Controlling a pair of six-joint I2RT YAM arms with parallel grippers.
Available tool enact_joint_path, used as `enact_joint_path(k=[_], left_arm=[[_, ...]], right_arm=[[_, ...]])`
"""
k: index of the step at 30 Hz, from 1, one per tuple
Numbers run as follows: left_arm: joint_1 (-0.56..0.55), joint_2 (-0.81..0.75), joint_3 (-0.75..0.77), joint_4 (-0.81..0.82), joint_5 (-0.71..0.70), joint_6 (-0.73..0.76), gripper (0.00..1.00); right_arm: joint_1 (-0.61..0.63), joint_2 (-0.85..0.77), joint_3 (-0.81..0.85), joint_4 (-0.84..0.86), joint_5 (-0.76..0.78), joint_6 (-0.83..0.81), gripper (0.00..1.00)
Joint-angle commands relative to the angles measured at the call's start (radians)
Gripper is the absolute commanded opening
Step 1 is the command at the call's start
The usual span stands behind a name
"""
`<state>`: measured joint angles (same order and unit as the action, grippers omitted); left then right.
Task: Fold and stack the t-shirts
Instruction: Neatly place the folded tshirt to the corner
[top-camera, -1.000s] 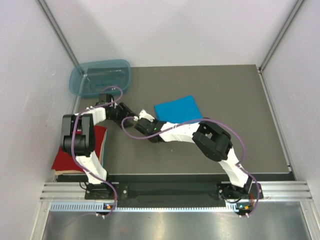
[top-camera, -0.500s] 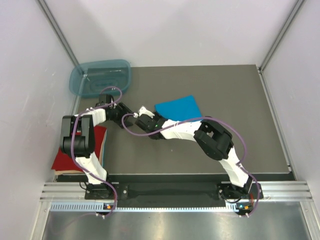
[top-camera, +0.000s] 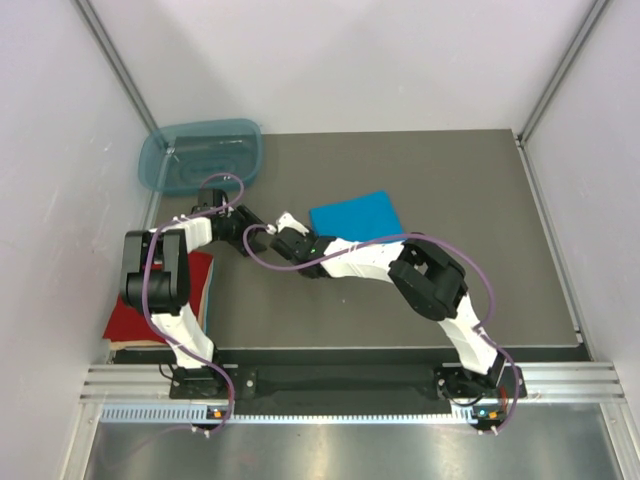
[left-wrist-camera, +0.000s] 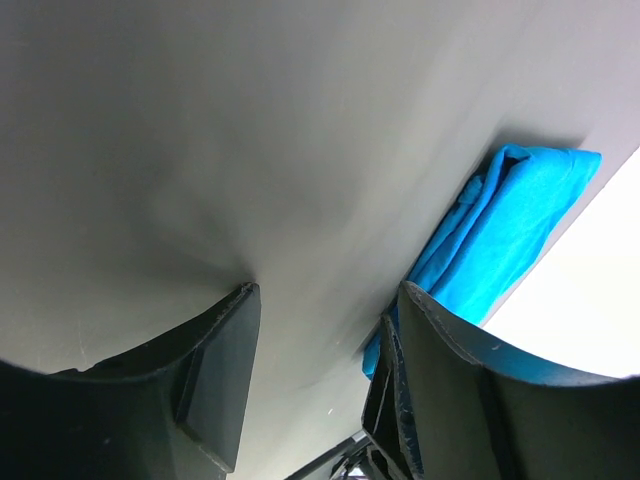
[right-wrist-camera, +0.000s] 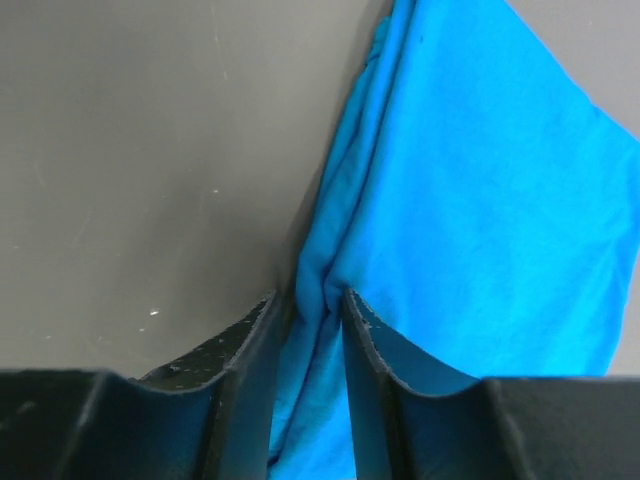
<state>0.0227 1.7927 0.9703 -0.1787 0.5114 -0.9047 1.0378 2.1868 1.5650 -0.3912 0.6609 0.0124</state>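
Two grippers close by: right gripper (right-wrist-camera: 308, 300) was closing on the left edge of the folded turquoise-blue cloth t-shirt (right-wrist-camera: 480, 200), left gripper (left-wrist-camera: 320, 340) gaped empty to its left.

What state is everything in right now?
blue t-shirt, folded flat on the table, left edge bunched.
red t-shirt, folded, near left, partly under the left arm.
plastic tub, upright at the far left corner.
left fingers, open over bare table, holding nothing.
right fingers, closing on the blue t-shirt's bunched edge.
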Motion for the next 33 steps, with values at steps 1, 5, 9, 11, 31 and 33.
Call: enact_joint_path(k=[1, 5, 9, 11, 31, 33], left_arm=[[0.002, 0.002, -0.01, 0.048, 0.001, -0.007, 0.62], [0.002, -0.007, -0.015, 0.044, -0.002, -0.005, 0.62], [-0.001, -0.029, -0.03, 0.042, -0.01, -0.002, 0.62], [-0.004, -0.052, -0.048, 0.044, -0.017, 0.001, 0.63], [-0.017, -0.098, -0.107, 0.051, -0.028, -0.007, 0.65], [-0.015, -0.098, -0.11, 0.051, -0.031, -0.007, 0.64]], right_arm=[[0.002, -0.042, -0.032, -0.012, -0.081, 0.078, 0.29], [0.022, -0.084, -0.074, -0.005, -0.104, 0.109, 0.17], [0.037, -0.137, -0.118, -0.017, -0.081, 0.136, 0.0], [0.042, -0.16, -0.14, -0.023, -0.06, 0.152, 0.0], [0.064, -0.182, -0.079, -0.015, -0.001, 0.024, 0.5], [0.059, -0.148, -0.057, -0.002, -0.001, 0.002, 0.5]])
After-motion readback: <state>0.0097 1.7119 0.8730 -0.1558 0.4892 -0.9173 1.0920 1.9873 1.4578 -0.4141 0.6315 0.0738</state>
